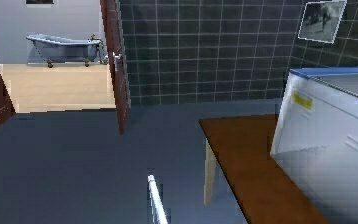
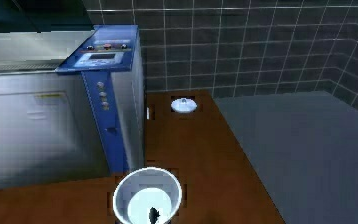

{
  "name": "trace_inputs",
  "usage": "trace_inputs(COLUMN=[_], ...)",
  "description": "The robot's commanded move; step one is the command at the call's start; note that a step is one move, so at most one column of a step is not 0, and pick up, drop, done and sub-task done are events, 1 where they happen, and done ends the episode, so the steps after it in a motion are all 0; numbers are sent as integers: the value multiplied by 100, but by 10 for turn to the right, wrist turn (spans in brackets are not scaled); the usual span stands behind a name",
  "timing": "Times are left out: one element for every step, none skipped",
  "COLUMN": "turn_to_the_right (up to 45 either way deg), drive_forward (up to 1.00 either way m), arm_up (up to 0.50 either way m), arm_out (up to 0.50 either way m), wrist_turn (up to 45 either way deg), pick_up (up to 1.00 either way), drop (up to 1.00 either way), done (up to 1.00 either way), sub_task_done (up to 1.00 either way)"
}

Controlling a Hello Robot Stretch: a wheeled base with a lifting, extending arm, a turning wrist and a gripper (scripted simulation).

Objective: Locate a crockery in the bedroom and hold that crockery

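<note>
A white round open-topped vessel point(image 2: 147, 195), shaped like a cup or bowl, stands on the brown table point(image 2: 212, 150) near the arm side view's bottom edge. A small dark mark lies inside it. Farther out on the same table lies a small white round thing point(image 2: 183, 104), close to the dark tiled wall.
A large white and blue appliance point(image 2: 77, 110) takes up the table's left part and shows again at the forward view's right point(image 1: 327, 120). An open dark red door point(image 1: 114, 60) leads to a room with a blue bathtub point(image 1: 59, 45). A picture point(image 1: 322, 20) hangs on the tiled wall. Blue-grey floor point(image 2: 307, 150) lies beyond the table.
</note>
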Motion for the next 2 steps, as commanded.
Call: trace_inputs(turn_to_the_right=[0, 0], drive_forward=[0, 0], arm_up=[10, 0], arm_out=[0, 0], wrist_turn=[0, 0], pick_up=[0, 0], drop=[0, 0], done=[0, 100], sub_task_done=[0, 0])
